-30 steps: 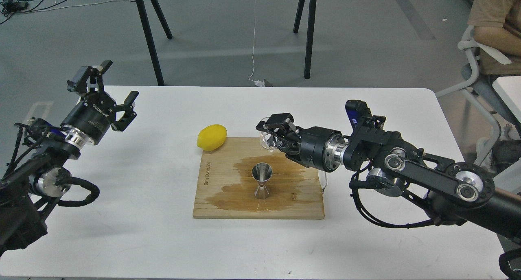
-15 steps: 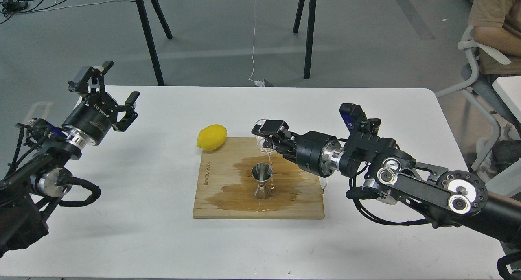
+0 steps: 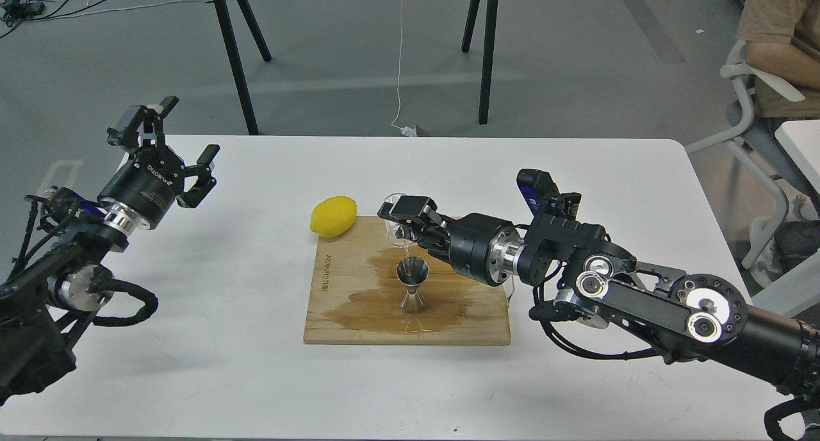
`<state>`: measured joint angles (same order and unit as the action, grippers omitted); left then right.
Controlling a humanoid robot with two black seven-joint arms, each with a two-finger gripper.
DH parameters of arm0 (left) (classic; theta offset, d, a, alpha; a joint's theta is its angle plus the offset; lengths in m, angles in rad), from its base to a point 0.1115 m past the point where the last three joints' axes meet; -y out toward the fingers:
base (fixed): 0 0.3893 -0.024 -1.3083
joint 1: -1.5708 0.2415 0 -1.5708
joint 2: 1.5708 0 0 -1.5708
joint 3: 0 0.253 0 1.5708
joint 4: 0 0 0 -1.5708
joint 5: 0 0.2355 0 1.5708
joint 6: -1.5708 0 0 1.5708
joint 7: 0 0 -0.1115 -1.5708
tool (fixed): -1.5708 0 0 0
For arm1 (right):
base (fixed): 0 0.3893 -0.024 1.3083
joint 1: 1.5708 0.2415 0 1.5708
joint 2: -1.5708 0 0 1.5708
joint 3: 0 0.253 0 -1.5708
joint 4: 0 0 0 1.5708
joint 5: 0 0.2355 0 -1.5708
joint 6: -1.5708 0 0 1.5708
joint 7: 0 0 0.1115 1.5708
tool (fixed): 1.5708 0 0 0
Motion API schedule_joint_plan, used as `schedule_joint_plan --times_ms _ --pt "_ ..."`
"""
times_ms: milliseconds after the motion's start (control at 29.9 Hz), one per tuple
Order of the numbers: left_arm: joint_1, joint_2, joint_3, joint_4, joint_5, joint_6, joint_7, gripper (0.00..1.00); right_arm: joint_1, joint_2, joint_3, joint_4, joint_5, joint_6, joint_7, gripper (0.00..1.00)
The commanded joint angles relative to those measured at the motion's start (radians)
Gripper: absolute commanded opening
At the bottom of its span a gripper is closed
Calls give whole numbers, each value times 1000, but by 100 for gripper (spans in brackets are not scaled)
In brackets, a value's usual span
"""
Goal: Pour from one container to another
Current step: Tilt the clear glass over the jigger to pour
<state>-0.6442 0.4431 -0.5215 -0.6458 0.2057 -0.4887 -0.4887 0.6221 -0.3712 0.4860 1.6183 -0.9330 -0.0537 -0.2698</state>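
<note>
My right pincer [image 3: 402, 218] grips the clear glass cup [image 3: 396, 226], tilted just above the jigger [image 3: 412, 285], which stands upright on the wet wooden board [image 3: 359, 313]. My left pincer [image 3: 172, 145] hangs open, well apart.

env: robotics lab | floor [image 3: 359, 63]: bare grey, loose cables [image 3: 25, 5] – cord [image 3: 400, 56] hanging down | furniture: white table [image 3: 224, 338], black trestle legs [image 3: 237, 63] behind | person [image 3: 778, 43] seated at right – office chair [image 3: 746, 108]
</note>
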Motion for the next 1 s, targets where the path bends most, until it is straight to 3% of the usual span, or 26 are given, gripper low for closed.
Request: schedule_joint_plan --times_ms 0,970 --pt "0 0 0 0 0 0 0 100 1 -2 -9 0 -32 0 11 44" --pt "-3 -6 0 18 0 0 0 100 1 -18 -41 0 -171 2 50 45"
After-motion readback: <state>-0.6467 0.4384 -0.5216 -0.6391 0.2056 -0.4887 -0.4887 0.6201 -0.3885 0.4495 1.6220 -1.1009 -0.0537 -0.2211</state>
